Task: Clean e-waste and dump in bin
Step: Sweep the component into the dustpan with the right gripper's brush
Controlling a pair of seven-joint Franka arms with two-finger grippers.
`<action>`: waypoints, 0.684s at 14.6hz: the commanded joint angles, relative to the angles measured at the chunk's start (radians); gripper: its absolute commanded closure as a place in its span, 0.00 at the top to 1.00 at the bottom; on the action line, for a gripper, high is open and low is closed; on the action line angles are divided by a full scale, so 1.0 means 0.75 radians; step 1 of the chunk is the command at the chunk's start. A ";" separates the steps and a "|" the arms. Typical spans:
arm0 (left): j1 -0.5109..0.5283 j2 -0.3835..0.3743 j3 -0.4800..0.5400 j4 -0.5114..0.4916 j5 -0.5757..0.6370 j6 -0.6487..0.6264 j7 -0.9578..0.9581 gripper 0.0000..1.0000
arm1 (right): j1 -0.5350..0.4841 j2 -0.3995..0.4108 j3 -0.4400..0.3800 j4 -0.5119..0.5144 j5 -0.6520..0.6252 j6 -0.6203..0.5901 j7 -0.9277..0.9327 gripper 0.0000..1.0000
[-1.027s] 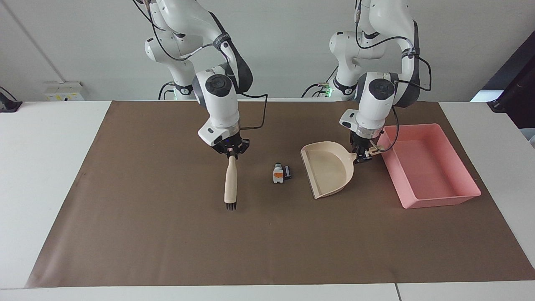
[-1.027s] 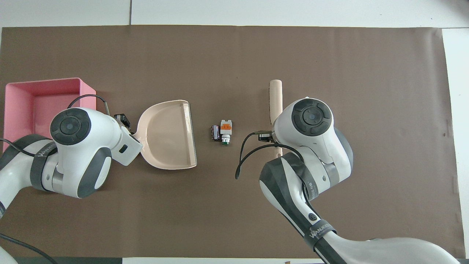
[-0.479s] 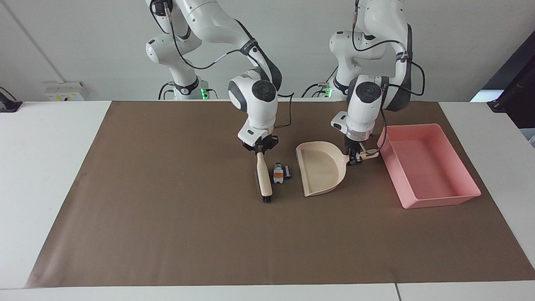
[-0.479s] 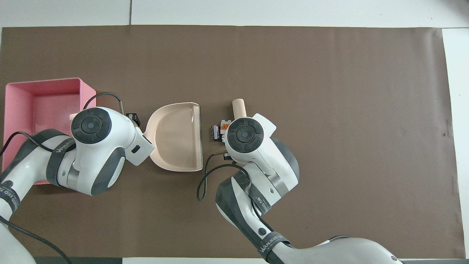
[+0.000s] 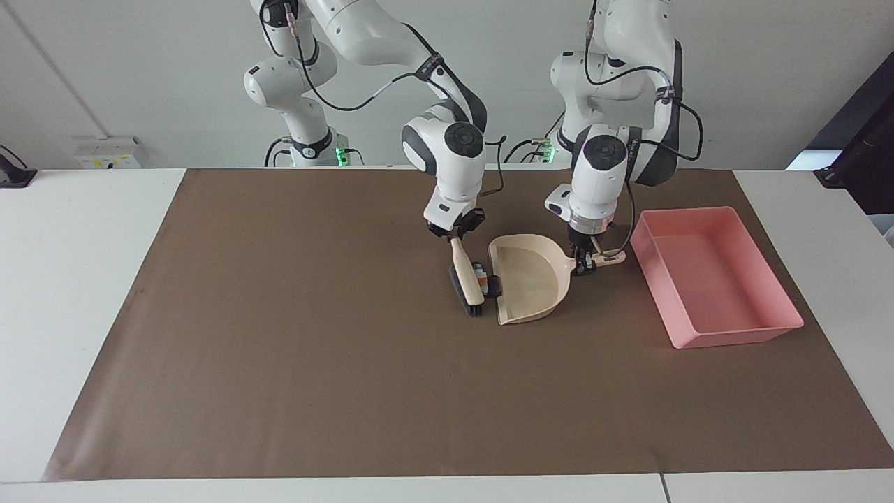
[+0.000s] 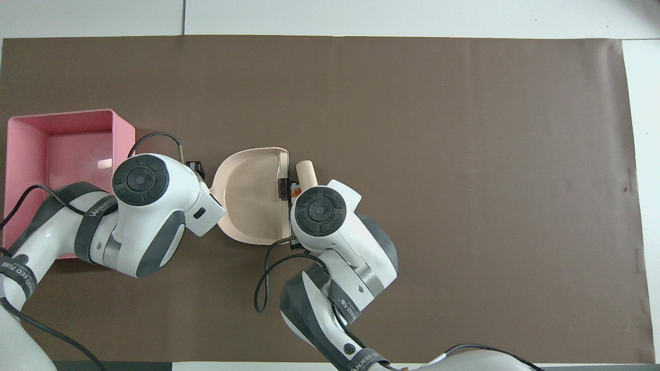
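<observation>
E-waste (image 5: pixel 484 281), light and rigid, is sitting at the dustpan (image 5: pixel 527 279) lip, better swept than pinched. Right gripper (image 5: pixel 455 235) is gripping the brush (image 5: pixel 466 282); left gripper (image 5: pixel 585 260) is gripping the dustpan handle near the bin (image 5: pixel 726 318).

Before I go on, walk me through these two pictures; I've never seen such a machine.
Two white robot arms work at a table covered by a brown mat. One picture faces them from across the table; the other looks down from above their end. The right end effector holds a brush, pushing two small electronic scraps against the open edge of a beige dustpan. The left end effector grips the dustpan's handle. A pink bin sits beside the dustpan, toward the left arm's end, with nothing visible inside.
</observation>
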 commanded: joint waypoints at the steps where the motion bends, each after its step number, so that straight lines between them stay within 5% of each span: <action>1: -0.020 0.001 0.009 -0.011 0.019 -0.017 0.000 0.00 | -0.004 0.005 0.024 -0.013 0.191 0.092 -0.146 0.00; 10: 0.027 -0.014 0.001 -0.093 0.011 0.118 0.027 0.00 | -0.004 -0.011 0.052 0.012 0.319 0.136 -0.148 0.00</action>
